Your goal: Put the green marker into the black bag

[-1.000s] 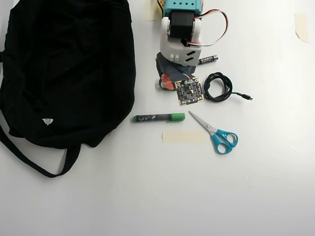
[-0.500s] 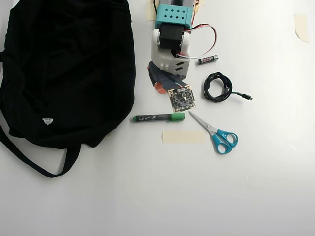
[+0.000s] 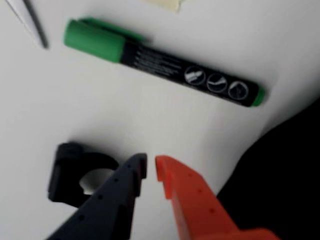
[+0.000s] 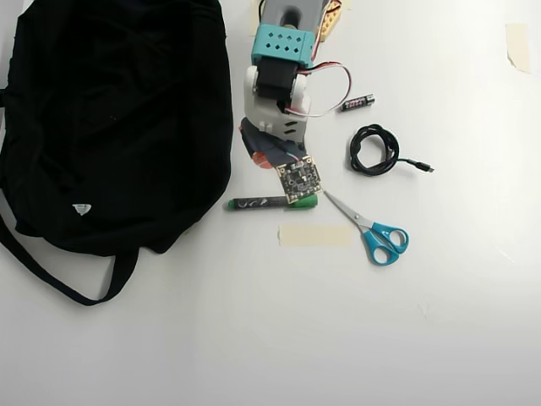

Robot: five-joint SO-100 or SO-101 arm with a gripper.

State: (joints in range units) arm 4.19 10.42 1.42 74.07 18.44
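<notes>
Green at the cap, dark along the barrel, the marker (image 4: 270,202) lies flat on the white table (image 4: 254,338), just right of the bag (image 4: 110,118) and left of the scissors (image 4: 376,233) in the overhead view. Its long axis runs left to right there, cap toward the scissors, small green end toward the bag.

In the wrist view the marker (image 3: 165,65) slants across the top, cap at upper left. The gripper (image 3: 151,168) hangs short of it, its black and orange fingers nearly pressed together, holding nothing.

The risk as I judge it: with so narrow a gap the tips would land on the barrel instead of straddling it, and could roll or push it away. The jaws need to spread first. A grab near the cap end could also let the marker tilt when lifted.
</notes>
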